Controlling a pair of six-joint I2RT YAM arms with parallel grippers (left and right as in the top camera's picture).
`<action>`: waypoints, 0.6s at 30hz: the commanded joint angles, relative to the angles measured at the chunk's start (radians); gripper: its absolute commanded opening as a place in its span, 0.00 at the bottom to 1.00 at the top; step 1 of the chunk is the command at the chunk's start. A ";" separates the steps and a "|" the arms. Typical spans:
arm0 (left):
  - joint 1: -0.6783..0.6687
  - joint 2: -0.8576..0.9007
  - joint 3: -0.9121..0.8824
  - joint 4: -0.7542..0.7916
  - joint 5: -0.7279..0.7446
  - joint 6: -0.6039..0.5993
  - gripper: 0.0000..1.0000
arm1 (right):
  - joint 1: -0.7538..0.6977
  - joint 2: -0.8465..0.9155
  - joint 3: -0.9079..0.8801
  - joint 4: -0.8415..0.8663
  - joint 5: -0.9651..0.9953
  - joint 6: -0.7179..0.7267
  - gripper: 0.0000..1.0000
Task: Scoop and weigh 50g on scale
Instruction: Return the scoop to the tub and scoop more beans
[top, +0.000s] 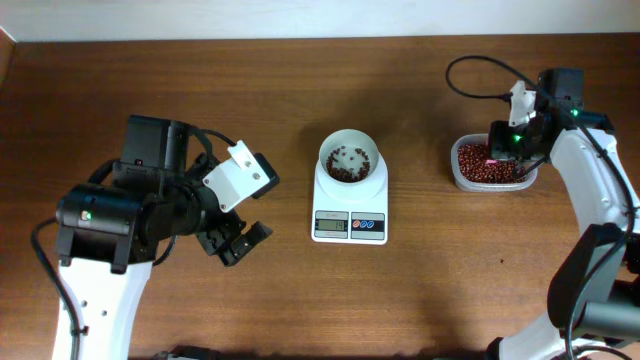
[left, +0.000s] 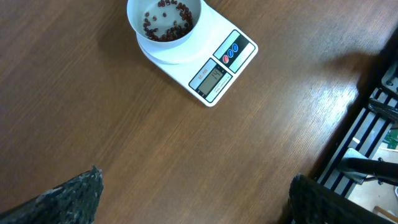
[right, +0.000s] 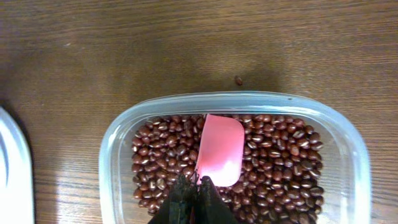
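Over the tub (right: 236, 98), your right gripper (right: 193, 198), clamped on the pink scoop (right: 219, 149), rests it on the beans (right: 280, 162); left gripper (left: 196, 211) wide, idle. Step, likely: scooping. Next: dig, lift level, carry to the scale (top: 322, 205).

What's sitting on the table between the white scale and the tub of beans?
Nothing: the overhead view shows only bare wooden table between scale and tub.
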 joint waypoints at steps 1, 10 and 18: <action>0.003 0.000 0.009 0.001 0.003 0.020 0.99 | -0.003 0.053 0.010 0.002 -0.087 -0.011 0.04; 0.003 0.000 0.009 0.001 0.003 0.020 0.99 | -0.115 0.087 0.011 -0.013 -0.405 -0.010 0.04; 0.003 0.000 0.009 0.001 0.003 0.020 0.99 | -0.316 0.088 0.010 -0.085 -0.652 -0.010 0.04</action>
